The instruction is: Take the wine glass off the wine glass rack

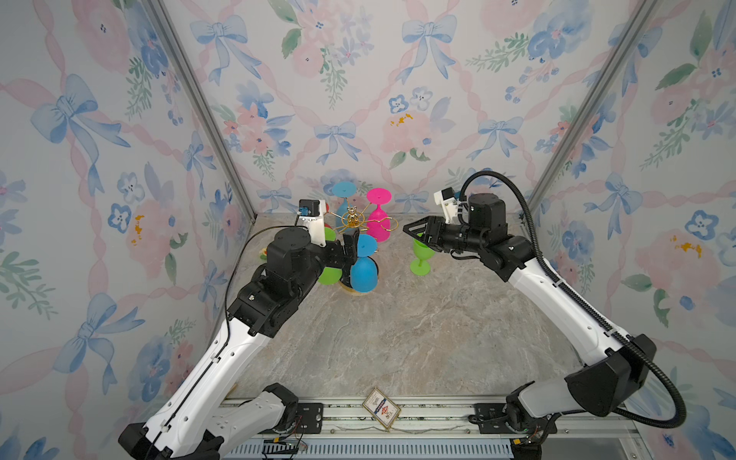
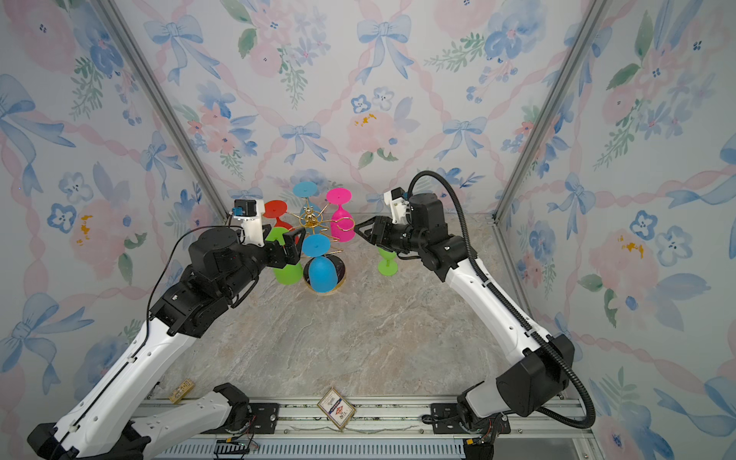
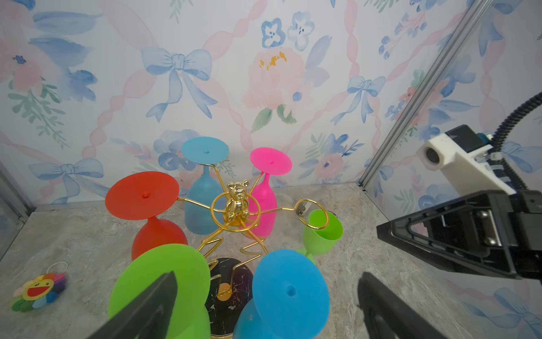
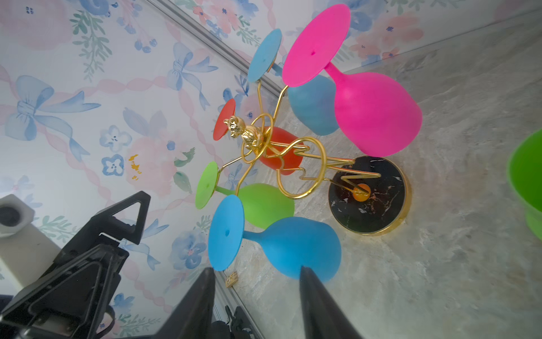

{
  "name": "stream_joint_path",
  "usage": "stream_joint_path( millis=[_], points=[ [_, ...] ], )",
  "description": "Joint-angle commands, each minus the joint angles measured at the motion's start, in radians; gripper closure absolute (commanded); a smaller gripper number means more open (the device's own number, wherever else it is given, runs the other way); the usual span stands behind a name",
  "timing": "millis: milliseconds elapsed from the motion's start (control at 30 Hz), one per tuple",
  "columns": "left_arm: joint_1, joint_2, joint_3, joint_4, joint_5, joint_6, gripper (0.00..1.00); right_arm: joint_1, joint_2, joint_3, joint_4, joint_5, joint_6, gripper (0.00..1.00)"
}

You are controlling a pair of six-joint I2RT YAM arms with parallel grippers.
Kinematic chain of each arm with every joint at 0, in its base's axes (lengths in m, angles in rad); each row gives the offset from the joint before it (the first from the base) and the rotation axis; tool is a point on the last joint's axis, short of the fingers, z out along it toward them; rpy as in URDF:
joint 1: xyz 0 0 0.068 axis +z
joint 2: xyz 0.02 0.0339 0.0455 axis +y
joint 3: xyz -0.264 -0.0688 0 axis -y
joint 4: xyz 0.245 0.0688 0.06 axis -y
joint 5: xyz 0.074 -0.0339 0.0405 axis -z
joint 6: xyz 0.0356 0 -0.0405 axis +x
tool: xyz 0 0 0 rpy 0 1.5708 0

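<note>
My left claw (image 3: 268, 276) is wide open and holds nothing. The blue wine glass (image 3: 290, 290) hangs upside down right by it on the wine glass rack (image 3: 236, 202), at the back of the worktop (image 1: 398, 338). My right claw (image 4: 256, 269) is partly open and empty too. If I pull wrong, the foot could catch its gold loop and tip the rack, or bump the hanging green glass (image 3: 152, 264). The worktop looks like smooth stone. Flowery walls (image 1: 358, 99) stand close.
</note>
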Motion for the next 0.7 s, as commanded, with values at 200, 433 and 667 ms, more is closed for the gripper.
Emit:
stream_joint_path(
  millis=[200,433,667],
  points=[
    [0.051,-0.078,-0.028,-0.062,0.026,0.040,0.02,0.105,0.101,0.020,0.093,-0.029,0.083,0.55],
    [0.054,-0.122,-0.081,-0.107,-0.026,0.075,0.02,0.128,0.169,0.055,0.113,-0.051,0.115,0.61],
    [0.055,-0.200,-0.152,-0.109,-0.047,0.093,0.02,0.134,0.178,0.049,0.155,-0.068,0.156,0.67]
  ],
)
